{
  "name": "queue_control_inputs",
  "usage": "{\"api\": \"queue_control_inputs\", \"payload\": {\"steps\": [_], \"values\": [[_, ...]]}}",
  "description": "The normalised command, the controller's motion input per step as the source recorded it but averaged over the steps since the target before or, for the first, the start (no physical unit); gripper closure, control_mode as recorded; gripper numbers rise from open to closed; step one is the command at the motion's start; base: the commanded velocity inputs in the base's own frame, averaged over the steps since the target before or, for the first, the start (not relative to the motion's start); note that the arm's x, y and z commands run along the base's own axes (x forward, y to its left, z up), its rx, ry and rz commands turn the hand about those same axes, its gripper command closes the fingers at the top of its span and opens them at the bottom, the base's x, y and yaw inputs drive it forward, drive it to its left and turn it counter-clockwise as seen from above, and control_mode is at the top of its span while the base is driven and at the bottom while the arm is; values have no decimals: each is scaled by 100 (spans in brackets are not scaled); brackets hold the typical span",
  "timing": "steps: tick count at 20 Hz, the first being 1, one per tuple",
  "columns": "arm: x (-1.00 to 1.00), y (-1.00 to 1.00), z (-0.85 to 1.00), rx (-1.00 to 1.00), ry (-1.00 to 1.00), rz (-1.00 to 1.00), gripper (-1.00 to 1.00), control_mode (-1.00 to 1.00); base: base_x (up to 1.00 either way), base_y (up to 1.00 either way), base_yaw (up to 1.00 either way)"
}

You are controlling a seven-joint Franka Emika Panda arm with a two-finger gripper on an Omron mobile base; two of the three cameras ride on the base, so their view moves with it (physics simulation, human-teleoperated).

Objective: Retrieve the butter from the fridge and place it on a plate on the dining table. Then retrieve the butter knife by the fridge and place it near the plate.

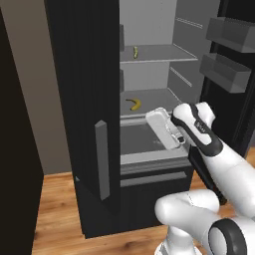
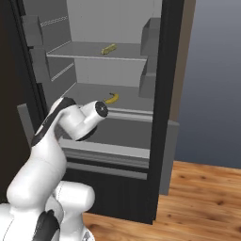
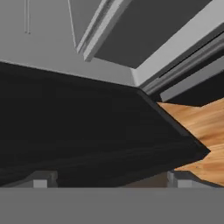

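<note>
A: Gripper (image 3: 109, 181) first. Jaws spread wide, nothing between them; two small light grey fingertips (image 3: 41, 179) far apart at the bottom of the hand view.

B: Pointed at what?

A: Sideways toward a broad black panel (image 3: 87, 127), apparently a fridge door, with grey shelf edges above it and wood floor (image 3: 201, 127) off to one side. White hand (image 1: 167, 127) raised in front of the open fridge (image 1: 84, 99), level with the lower drawer (image 1: 137, 137).

B: And inside the fridge?

A: Light grey shelves. On the upper shelf (image 1: 159, 54), the butter (image 1: 135, 52): small, slim, yellow, lying flat toward the back. Well above the gripper, not touched.

B: Lying which way?

A: From the left base view, long axis roughly front to back. From the right base view (image 2: 108, 49), slanted across the shelf, one end nearer the right door.

B: Anything else stored?

A: A curved yellow banana (image 1: 133, 103) on the shelf below. Grey bins (image 1: 226, 72) on the open door, contents not visible.

B: Surroundings?

A: Black fridge body, grey bar handle (image 1: 102, 159) on the left door, wood plank floor, plain grey wall (image 2: 212, 80).
</note>
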Motion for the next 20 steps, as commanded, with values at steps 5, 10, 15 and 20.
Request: {"api": "queue_control_inputs", "payload": {"steps": [5,10,15,20], "values": [[16,70,-18,7,13,9,-100,-100,0,0,0],[0,54,-20,26,10,13,-100,-100,0,0,0],[0,77,-1,17,10,14,-100,-100,0,0,0],[-1,80,0,2,11,20,-100,-100,0,0,0]]}}
